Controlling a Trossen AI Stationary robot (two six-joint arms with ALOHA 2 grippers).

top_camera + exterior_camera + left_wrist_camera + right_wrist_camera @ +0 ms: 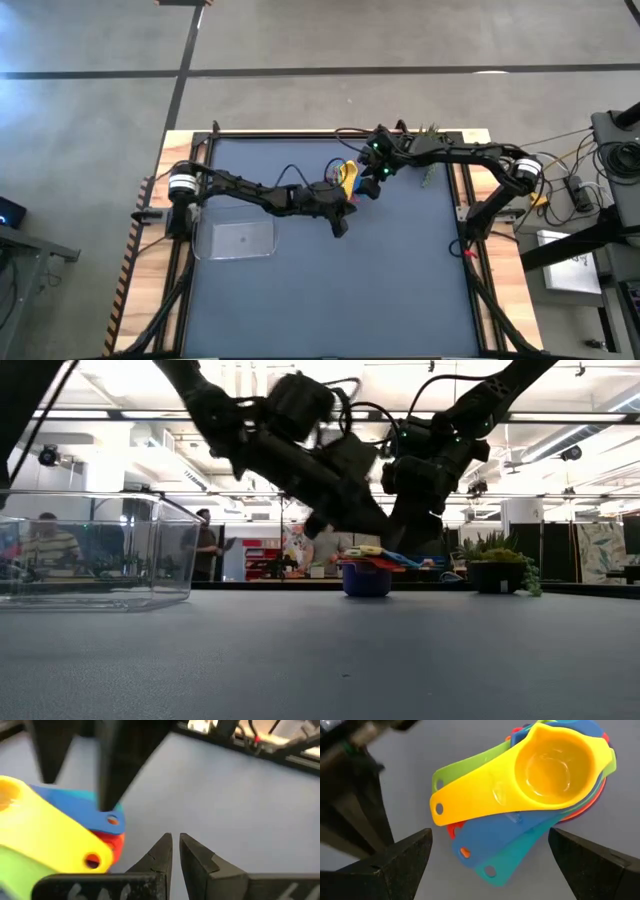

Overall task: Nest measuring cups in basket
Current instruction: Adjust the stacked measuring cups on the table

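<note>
The measuring cups (348, 178) sit nested in one stack, with the yellow one (545, 775) on top. Lime, blue, teal, red and orange ones show below it. The stack's blue bottom bowl (366, 580) stands on the table and the handles (75, 840) fan out sideways. My right gripper (490, 852) hovers over the stack, open wide, a finger on either side of the handles. My left gripper (175, 841) is shut, low over the mat just beyond the handle ends and on the stack's near side (341, 226). The clear basket (235, 238) stands at the table's left.
A small potted green plant (500, 572) stands near the far right corner, behind the right arm. Both arms come close together above the table's middle. Open blue mat (400, 290) lies toward the near edge. People and shelving show in the room beyond the table.
</note>
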